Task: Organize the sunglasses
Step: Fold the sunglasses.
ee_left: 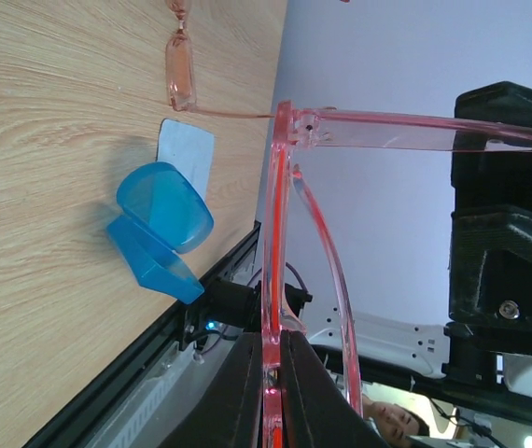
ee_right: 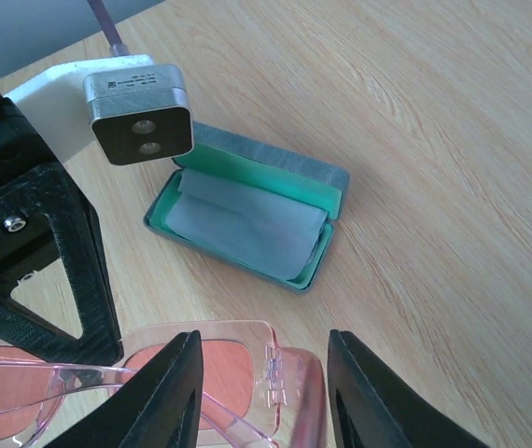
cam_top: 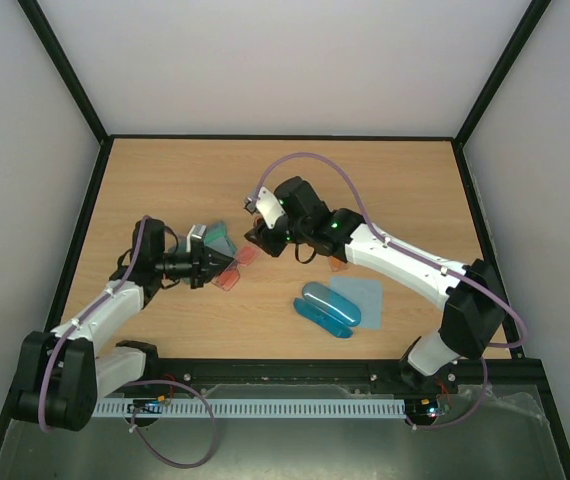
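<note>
Lying open just above centre in the top view, the green case (cam_top: 221, 236) sat immediately above the left gripper (cam_top: 203, 266), with a pale cloth (ee_right: 247, 222) spread inside it. The blue case (cam_top: 327, 308) stood open lower right of centre, against the edge of a second cloth (cam_top: 360, 293). The orange sunglasses (cam_top: 340, 266) lay on the table (cam_top: 165, 180) just above that second cloth, partly under the right forearm.

The red-pink sunglasses (cam_top: 233, 275) were at centre frame, between the two grippers and just below the green case. The left gripper was closed on their frame, and one side arm of the sunglasses ran out sideways past the gripper body in the left wrist view. The right gripper (ee_right: 264, 347) was parted, its fingers (ee_right: 177, 392) standing either side of the hinge corner of the same pair. Contact with the frame could not be judged.

Bare wood ran from the cases to the upper, left and right edges of the table. A black rail (cam_top: 295, 372) closed off the bottom edge, near the blue case.

The left arm reached from lower left up and to the right, elbow bent, its gripper pointing right. The right arm came from lower right up and to the left, its wrist folded back down toward the left gripper. The two grippers stood near each other.
</note>
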Controlling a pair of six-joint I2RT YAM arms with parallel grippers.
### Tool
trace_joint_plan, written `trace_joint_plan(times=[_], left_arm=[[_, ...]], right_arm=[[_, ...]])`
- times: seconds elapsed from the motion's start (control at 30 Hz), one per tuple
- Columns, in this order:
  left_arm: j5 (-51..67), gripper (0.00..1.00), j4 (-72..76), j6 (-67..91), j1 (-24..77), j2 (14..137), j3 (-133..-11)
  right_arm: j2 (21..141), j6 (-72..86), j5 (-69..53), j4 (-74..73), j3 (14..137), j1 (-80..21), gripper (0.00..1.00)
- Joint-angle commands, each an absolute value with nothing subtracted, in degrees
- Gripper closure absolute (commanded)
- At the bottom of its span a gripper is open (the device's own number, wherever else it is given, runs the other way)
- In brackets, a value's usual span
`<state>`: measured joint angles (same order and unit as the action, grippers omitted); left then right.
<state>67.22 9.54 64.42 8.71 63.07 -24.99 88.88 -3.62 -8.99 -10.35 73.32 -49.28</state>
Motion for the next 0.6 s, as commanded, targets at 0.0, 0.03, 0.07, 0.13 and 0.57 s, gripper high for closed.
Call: trace_joint_plan(times=[0.0, 0.03, 0.07, 0.13, 0.57], left_arm=[[67.4, 0.98, 11.9, 66.4, 8.4, 63.7, -24.5], [67.4, 0.98, 12.0, 66.4, 8.2, 63.8, -24.5], [67.5, 0.98, 12.1, 66.4, 8.1, 63.9, -24.5], [67.7, 0.98, 12.1, 66.3, 7.7, 64.0, -24.4], [68.4, 0.98, 11.2, 63.3, 6.7, 64.4, -23.4]], right_arm=[[87.5, -3.4, -9.1, -10.2, 74.0, -49.6, 0.61], [87.1, -3.3, -8.6, -10.2, 74.0, -49.6, 0.60], [86.4, -3.0, -8.4, -10.3, 74.0, -49.6, 0.58], [85.3, -2.4, -7.9, -10.1, 73.9, -49.4, 0.54], [80.4, 24.1, -30.9, 0.5, 70.6, -27.6, 0.58]])
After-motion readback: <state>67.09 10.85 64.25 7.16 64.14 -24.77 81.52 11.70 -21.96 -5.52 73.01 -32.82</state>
